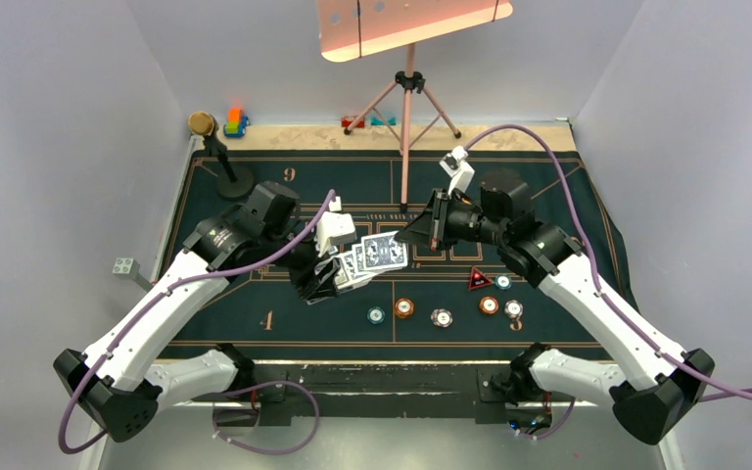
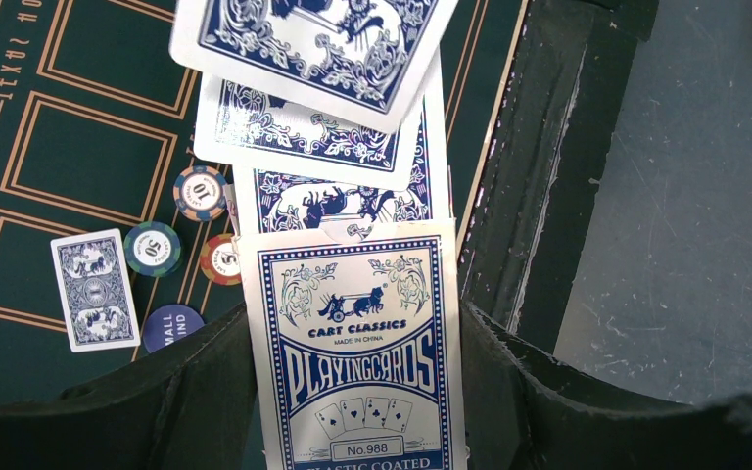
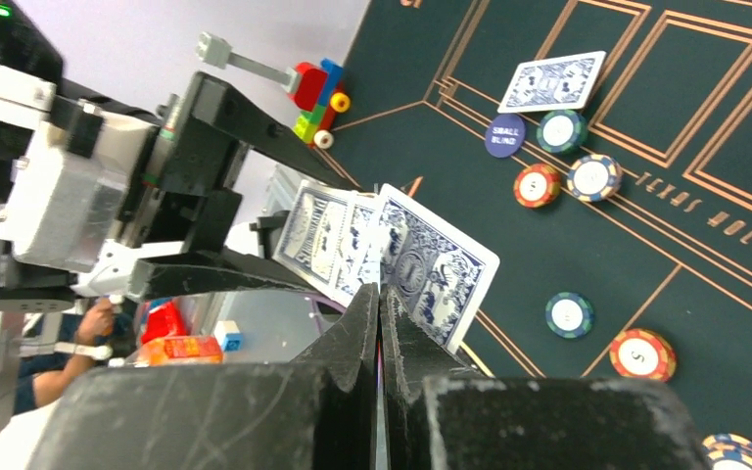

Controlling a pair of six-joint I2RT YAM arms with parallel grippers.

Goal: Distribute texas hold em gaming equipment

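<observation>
— Right gripper [image 3: 379, 305] sits farther from us. Its two fingers are pressed tight together on the edge of one blue-backed card [image 3: 441, 269], the outermost of the fan.
— And our left gripper [image 2: 352, 315]?
— Clamped on both sides of the card box [image 2: 352, 392], held above the green felt [image 1: 333, 328]. We count three cards sticking out of its mouth, overlapping, the pinched one included.
— What do we have lying on the felt?
— From above we count six round chips [image 1: 405, 307] at the near right: two teal, two orange, two pinkish-white. One red-black triangular marker [image 1: 480, 281] lies among them. Our left wrist view shows one single card [image 2: 95, 290] lying flat, three chips just beside it, and one dark blue disc [image 2: 171, 328] by its corner.
</observation>
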